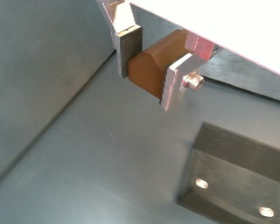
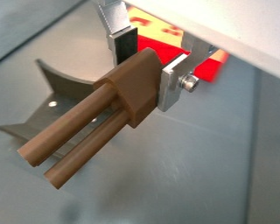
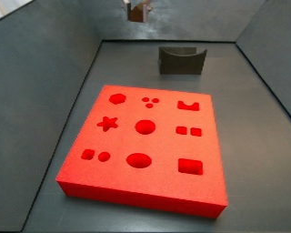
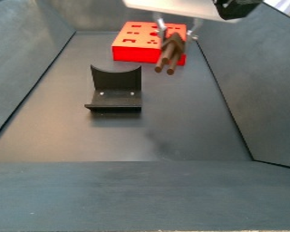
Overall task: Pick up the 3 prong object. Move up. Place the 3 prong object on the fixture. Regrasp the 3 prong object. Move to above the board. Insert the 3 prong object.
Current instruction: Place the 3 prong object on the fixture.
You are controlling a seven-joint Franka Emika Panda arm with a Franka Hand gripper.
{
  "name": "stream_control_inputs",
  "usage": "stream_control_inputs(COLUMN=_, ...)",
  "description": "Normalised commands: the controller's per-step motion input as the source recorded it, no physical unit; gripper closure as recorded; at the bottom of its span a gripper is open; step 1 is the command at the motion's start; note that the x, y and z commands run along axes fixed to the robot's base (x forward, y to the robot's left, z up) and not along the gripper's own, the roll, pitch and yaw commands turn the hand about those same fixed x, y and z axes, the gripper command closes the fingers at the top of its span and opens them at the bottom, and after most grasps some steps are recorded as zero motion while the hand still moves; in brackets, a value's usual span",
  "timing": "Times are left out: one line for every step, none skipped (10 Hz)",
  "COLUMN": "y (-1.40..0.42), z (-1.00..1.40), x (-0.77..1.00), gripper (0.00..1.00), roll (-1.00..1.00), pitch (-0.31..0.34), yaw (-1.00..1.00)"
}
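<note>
1. The two-finger gripper (image 2: 150, 63) with flat silver plate fingers is clamped on the small brown, wood-coloured 3 prong object (image 2: 101, 119), holding it by its blocky head; in a wrist view the long prongs hang down and away from the fingers.
2. In a side view the piece (image 4: 173, 47) hangs in the air, clear of the grey floor, so the pick-up looks done and the step in hand reads as the move up or the carry toward the fixture.
3. The dark grey fixture (image 4: 113, 88), a notched bracket on a base plate, stands empty, beside and below the held piece.
4. The next move probably calls for lowering the piece into that curved notch, then letting go.
5. Farther off lies the bright red-orange board (image 3: 145, 146) with shaped cutouts, three small dots among them, untouched.
</note>
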Motion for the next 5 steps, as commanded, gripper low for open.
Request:
stream_control_inputs(y=-0.12, z=0.34, x=1.0, gripper=1.0, roll=-1.0, pitch=0.008, yaw=0.55)
stream_control_inputs(y=-0.1, z=0.32, x=1.0, gripper=1.0, roll=-1.0, pitch=0.029, yaw=0.51)
stream_control_inputs(y=-0.08, z=0.26, x=1.0, gripper=1.0, roll=-1.0, pitch=0.063, yaw=0.46)
stream_control_inputs(y=-0.06, z=0.22, x=1.0, gripper=1.0, roll=-1.0, pitch=0.086, yaw=0.42)
stream_control_inputs(y=-0.04, z=0.18, x=1.0, gripper=1.0, roll=-1.0, pitch=0.122, yaw=0.38)
